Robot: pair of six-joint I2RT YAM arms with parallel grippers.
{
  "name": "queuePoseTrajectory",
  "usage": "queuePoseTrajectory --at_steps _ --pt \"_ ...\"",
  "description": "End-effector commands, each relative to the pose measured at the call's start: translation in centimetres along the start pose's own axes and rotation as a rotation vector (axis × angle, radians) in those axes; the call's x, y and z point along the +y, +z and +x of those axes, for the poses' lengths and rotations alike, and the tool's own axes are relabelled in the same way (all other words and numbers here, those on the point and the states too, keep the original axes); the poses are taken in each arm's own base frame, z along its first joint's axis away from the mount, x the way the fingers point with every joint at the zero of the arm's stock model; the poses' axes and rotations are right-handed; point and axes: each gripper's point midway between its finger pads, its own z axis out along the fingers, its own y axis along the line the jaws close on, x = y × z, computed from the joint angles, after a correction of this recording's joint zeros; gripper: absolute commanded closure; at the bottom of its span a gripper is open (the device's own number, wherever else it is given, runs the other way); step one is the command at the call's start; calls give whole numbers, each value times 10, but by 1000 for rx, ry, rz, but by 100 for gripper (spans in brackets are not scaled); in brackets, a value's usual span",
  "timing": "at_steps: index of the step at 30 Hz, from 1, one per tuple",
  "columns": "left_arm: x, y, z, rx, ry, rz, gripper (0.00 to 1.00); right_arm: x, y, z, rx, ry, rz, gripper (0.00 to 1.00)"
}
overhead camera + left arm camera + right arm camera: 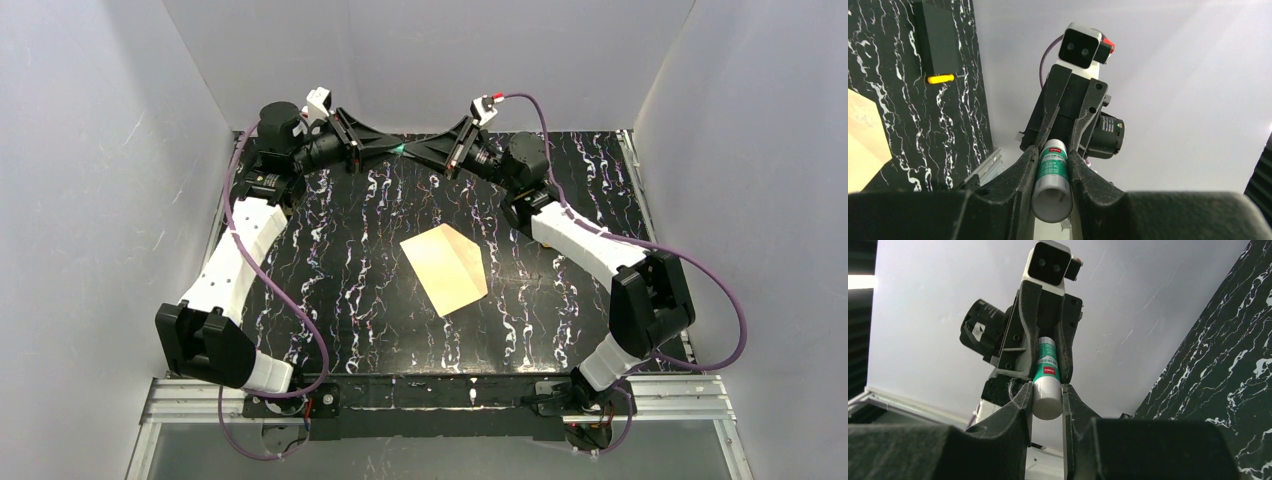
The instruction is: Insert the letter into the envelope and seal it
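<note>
A green-and-white glue stick [400,148] is held in the air over the table's back middle, between both grippers. My left gripper [386,143] is shut on its open grey end [1052,181]. My right gripper [418,151] is shut on its white cap end [1047,392]. The two grippers face each other tip to tip. The cream-tan envelope [447,268] lies flat at the table's middle, its pointed flap open to the right of a crease line. Its corner shows in the left wrist view [862,142]. No separate pale-yellow letter shows.
The black marbled table [340,260] has grey walls on three sides. A metal rail [440,395] runs along its near edge by the arm bases. A black block with a yellow-handled screwdriver beside it shows in the left wrist view.
</note>
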Motion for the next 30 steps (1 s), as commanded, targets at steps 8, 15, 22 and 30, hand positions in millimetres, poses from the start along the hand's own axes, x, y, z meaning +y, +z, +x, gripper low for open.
queuePoseTrajectory --at_steps 8,15,22,30 --pt "-3 -25 -8 6 -29 45 100 27 -29 -12 123 -358 -128 99" --pt "0 -28 -17 -13 -42 42 100 31 -33 -23 99 -486 -109 99" --pt "-3 -33 -16 -21 81 2 100 -48 -48 -43 96 -534 336 99" --pt "7 -32 -11 5 168 23 100 -203 -169 -42 142 -427 1195 99"
